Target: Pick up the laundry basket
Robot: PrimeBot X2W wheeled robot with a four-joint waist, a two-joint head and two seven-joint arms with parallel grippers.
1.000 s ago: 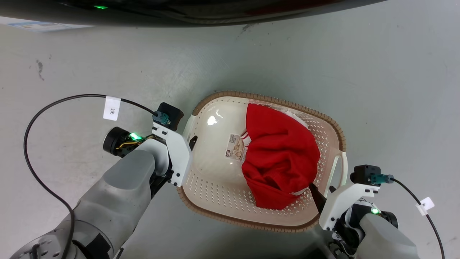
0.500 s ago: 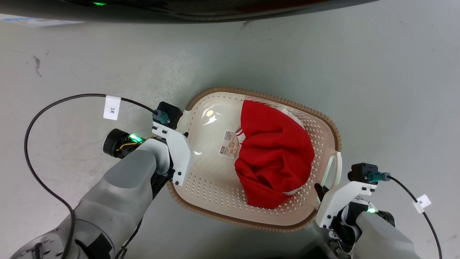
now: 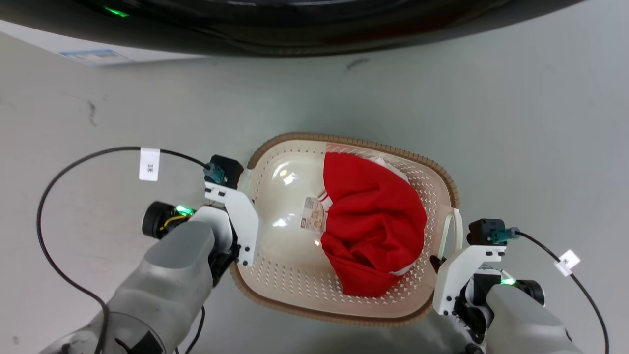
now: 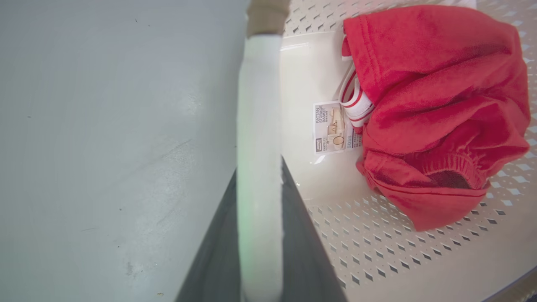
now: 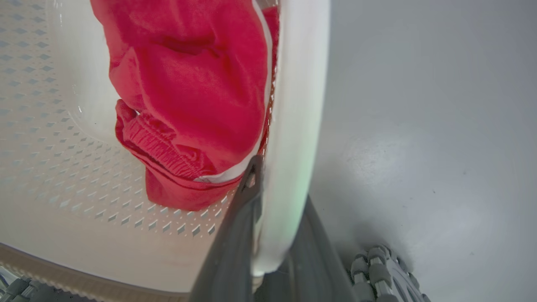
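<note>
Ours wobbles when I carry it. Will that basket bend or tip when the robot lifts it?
Probably stiff: the basket looks like moulded plastic. Likely light, with just a red cloth inside. It may dip toward the robot's right, where the cloth sits.

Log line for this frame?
object: laundry basket | left hand: shut on left handle | right hand: shut on right handle | contents: red garment | lifted: cannot tell

Your laundry basket [image 3: 295,275]: cream, perforated walls, brown woven-look rim (white side handles [image 4: 258,126]), upright, mouth facing you.
</note>
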